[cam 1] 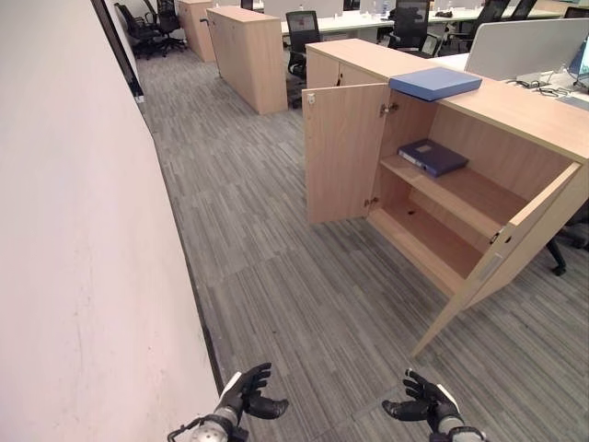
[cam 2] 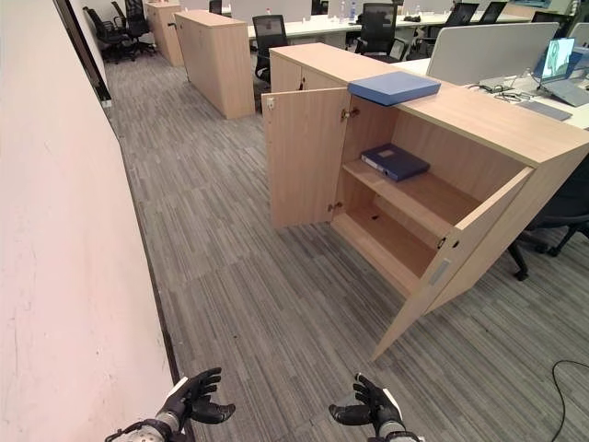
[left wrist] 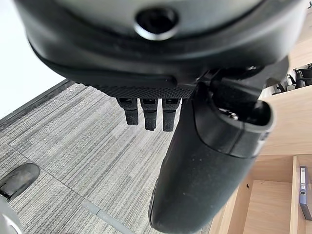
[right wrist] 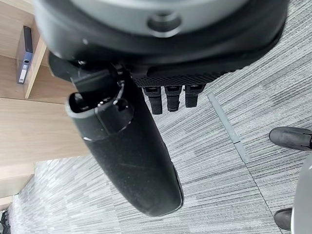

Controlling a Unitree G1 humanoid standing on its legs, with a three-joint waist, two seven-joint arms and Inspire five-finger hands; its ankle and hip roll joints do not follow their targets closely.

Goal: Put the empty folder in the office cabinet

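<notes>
Dark blue folder (cam 1: 433, 157) flat on cabinet (cam 1: 515, 120) shelf

Office: desks (cam 1: 479, 18), swivel chairs (cam 1: 302, 37)

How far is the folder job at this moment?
Done: the cabinet stands with both doors open, and one dark folder lies on its upper shelf. In hand: nothing; the left hand and right hand hang open, low over the floor. Left: the blue folder on the cabinet top still needs shelving, if it is the empty one.
</notes>
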